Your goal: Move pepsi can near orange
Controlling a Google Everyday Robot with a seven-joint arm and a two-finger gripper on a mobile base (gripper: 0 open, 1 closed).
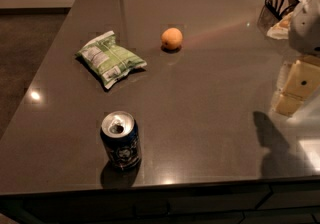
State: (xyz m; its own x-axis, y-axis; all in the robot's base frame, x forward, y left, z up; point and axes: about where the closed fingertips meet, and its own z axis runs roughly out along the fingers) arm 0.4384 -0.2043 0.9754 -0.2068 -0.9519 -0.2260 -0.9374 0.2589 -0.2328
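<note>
Far right of pepsi can (120, 140) hangs the end effector (298, 88).

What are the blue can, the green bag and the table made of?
The can looks like thin painted metal, with a shiny silver top. The bag seems to be crinkly plastic film, glossy and creased. The table looks like polished stone or laminate, hard to say which; it mirrors the lights. The gripper hangs at the table's right edge, far from the can.
</note>
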